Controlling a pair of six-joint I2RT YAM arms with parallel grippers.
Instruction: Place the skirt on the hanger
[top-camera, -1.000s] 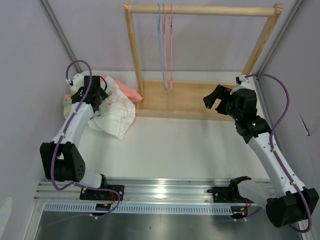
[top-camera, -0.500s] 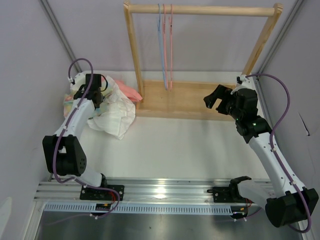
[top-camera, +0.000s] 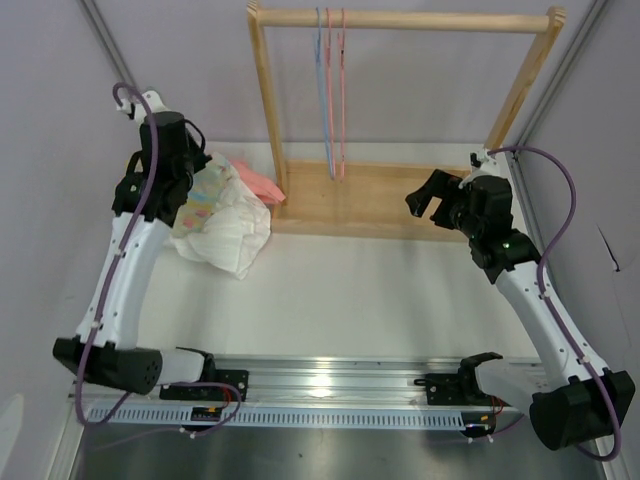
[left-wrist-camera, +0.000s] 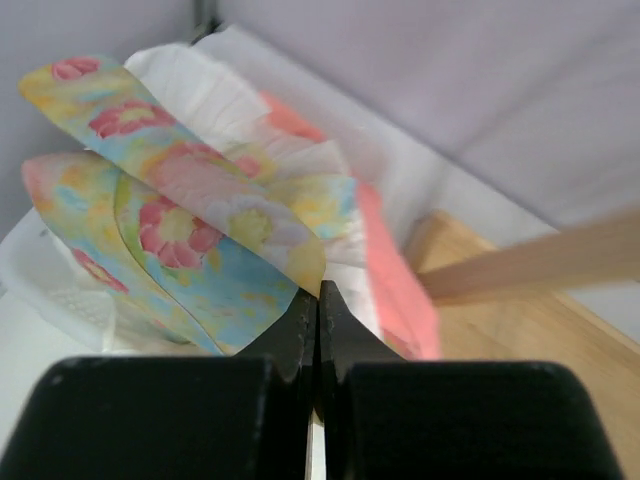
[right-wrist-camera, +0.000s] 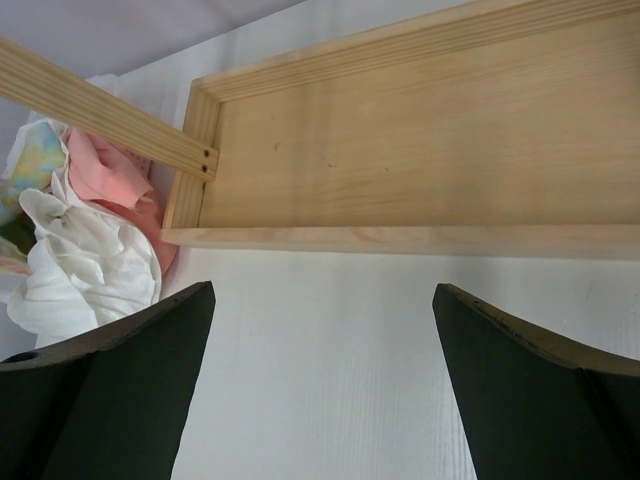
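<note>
The skirt, pastel yellow and blue with pink flowers, hangs from my left gripper, whose jaws are shut on its edge. In the top view it dangles under the raised left gripper, just above the cloth pile at the far left. The light blue hanger hangs from the wooden rack's top bar, beside a pink hanger. My right gripper hovers open over the table near the rack's base, with nothing between its fingers.
A plain white cloth and a salmon-pink garment lie heaped left of the rack. The rack's wooden base tray and left upright stand close to the pile. Grey walls close in on both sides.
My left gripper has shut on the skirt and risen, lifting the skirt off the pile. The right arm has stayed in place.
</note>
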